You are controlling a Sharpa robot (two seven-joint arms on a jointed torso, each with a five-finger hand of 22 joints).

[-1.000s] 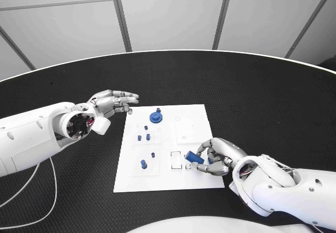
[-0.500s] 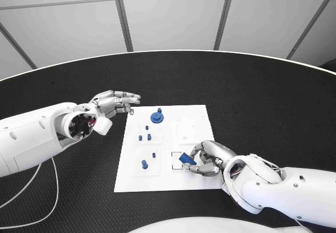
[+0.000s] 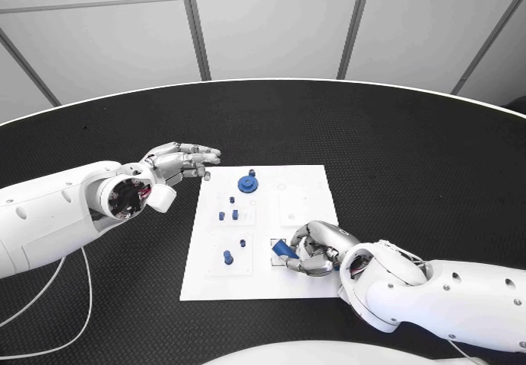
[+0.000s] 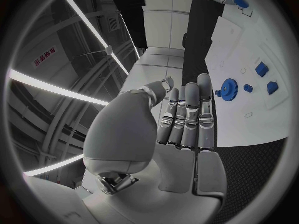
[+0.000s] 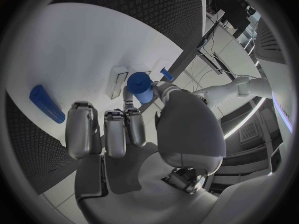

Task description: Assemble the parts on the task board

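The white task board (image 3: 258, 228) lies mid-table. My right hand (image 3: 315, 249) hovers over its near part and pinches a blue block (image 3: 283, 249) between thumb and finger, just above a rectangular slot (image 3: 274, 251). In the right wrist view the block (image 5: 141, 86) sits at the fingertips beside the slot (image 5: 118, 79), and a blue bar (image 5: 47, 103) lies near the board's edge. My left hand (image 3: 181, 161) holds nothing, fingers stretched out off the board's far left corner. A blue gear (image 3: 248, 184) stands on the board's far part, also seen as the gear (image 4: 228, 89) past the left hand (image 4: 184, 119).
Small blue pegs (image 3: 231, 201) stand in the board's left column, with two more pegs (image 3: 228, 257) nearer me. The black table (image 3: 416, 160) spreads wide around the board. A white cable (image 3: 66, 304) trails under the left arm.
My right hand has carried the blue block leftward across the board's near part, to just over the rectangular slot. The left hand has stayed where it was.
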